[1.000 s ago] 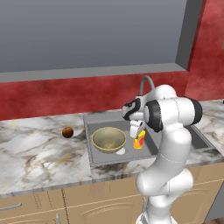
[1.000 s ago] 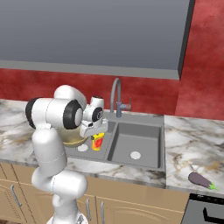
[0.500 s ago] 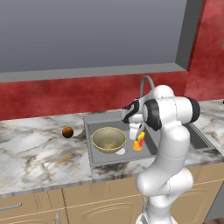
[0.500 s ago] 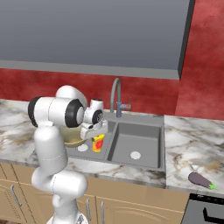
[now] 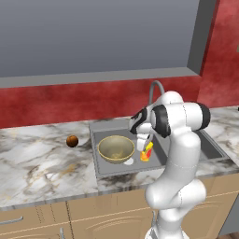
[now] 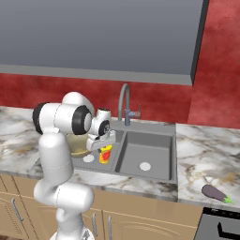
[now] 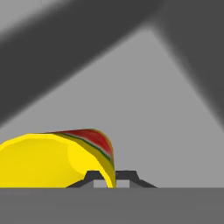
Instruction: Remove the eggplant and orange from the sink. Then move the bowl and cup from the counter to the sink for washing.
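We kept the tool [image 5: 145,147] pinching the small, rigid bright yellow cylindrical cup [image 5: 147,152] by its thin rim; it looked light but slippery.

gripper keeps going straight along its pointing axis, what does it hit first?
Most likely the grey floor of the sink: the gripper holds the cup by its rim over the left basin, pointing down. Depth is unclear.

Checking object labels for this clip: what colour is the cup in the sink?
Bright yellow with a red-orange band, clearest in the hand view: the cup.
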Motion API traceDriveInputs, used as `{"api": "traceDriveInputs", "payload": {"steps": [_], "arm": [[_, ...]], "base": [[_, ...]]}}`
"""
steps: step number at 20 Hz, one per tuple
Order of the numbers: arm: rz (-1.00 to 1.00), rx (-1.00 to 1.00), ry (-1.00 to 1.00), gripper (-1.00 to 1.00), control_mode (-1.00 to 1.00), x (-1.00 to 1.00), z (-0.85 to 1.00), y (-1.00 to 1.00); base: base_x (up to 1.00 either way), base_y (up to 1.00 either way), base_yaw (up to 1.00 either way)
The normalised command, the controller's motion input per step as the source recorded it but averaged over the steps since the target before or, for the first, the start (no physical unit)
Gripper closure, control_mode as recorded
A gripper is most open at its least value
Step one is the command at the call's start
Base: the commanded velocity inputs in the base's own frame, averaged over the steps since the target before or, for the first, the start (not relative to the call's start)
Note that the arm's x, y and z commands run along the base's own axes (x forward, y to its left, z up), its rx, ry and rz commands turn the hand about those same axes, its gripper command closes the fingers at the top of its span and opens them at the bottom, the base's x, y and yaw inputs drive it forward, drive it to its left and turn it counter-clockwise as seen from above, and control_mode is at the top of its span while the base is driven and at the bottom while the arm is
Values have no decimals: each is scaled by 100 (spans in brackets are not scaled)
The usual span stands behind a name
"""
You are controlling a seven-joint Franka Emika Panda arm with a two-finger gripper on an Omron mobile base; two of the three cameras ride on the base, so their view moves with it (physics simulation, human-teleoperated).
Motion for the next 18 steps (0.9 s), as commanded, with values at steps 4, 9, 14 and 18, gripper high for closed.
{"api": "traceDriveInputs", "payload": {"steps": [4,9,14,18], "arm": [[-6,-2,-4,100,-100,10,-12,6],[-6,-5,-5,100,-100,6,-13,7],[-7,-6,-6,100,-100,3,-12,8],[-7,-7,-7,100,-100,0,-14,8]], "base": [[0,0,0],[0,0,0],[0,0,0],[0,0,0]]}}
